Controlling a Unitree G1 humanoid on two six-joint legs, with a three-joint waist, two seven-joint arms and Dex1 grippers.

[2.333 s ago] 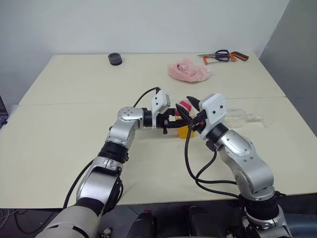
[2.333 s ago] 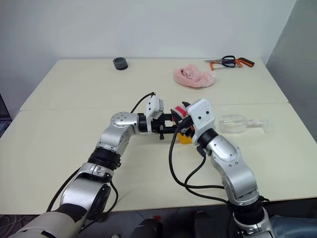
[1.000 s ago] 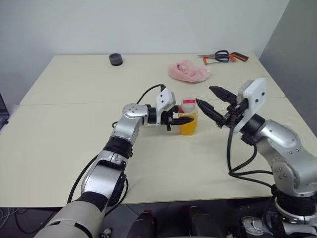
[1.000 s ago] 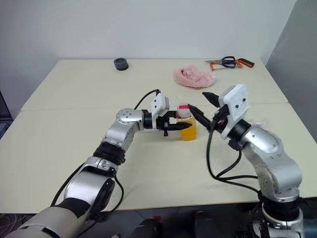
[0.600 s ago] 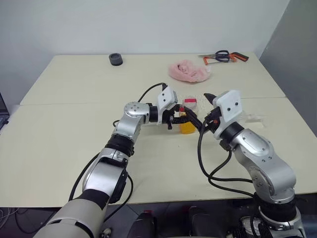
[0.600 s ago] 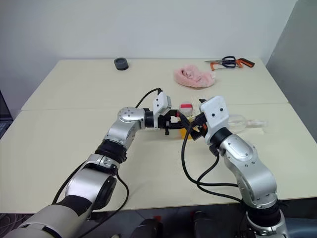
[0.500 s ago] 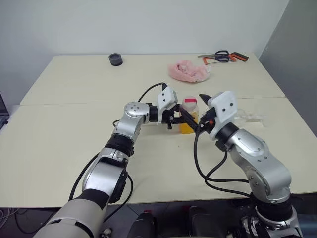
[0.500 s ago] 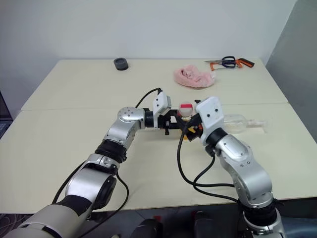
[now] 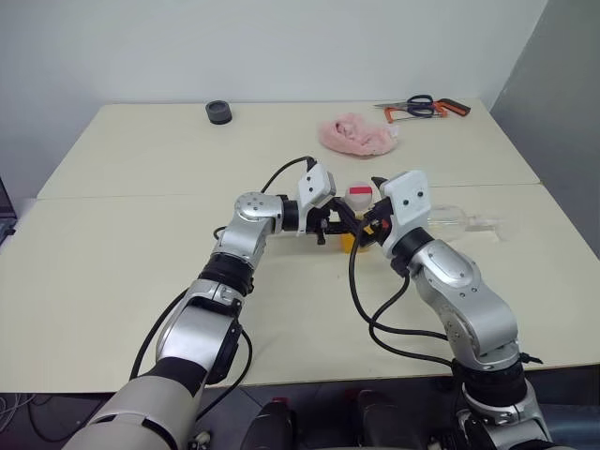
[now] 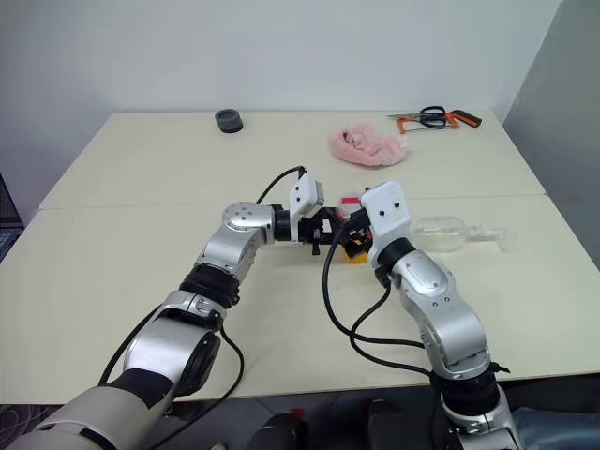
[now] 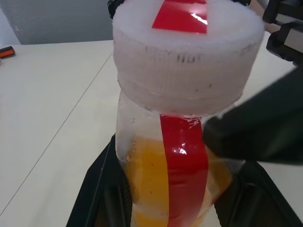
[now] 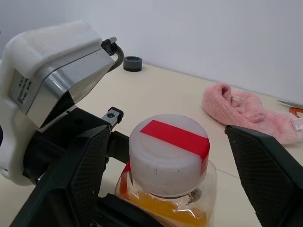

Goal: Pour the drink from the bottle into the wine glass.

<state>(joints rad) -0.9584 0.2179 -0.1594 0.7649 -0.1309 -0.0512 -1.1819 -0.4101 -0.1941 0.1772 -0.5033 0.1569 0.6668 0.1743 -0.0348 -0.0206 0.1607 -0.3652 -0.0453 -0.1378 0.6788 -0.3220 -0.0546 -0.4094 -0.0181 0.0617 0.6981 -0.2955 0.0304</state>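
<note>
Plain lab or workshop space, bare white wall, pale worktables, hacksaw and scissors lying about

The bottle stands upright, its pale cap crossed by a red strip, with orange drink showing below the cap. The right tool has its two black fingers spread wide — one on each side of the bottle, apart from it. The left tool is holding the bottle. Beyond the bottle on the counter lie a pink cloth and — well apart — a dark ring.
</note>
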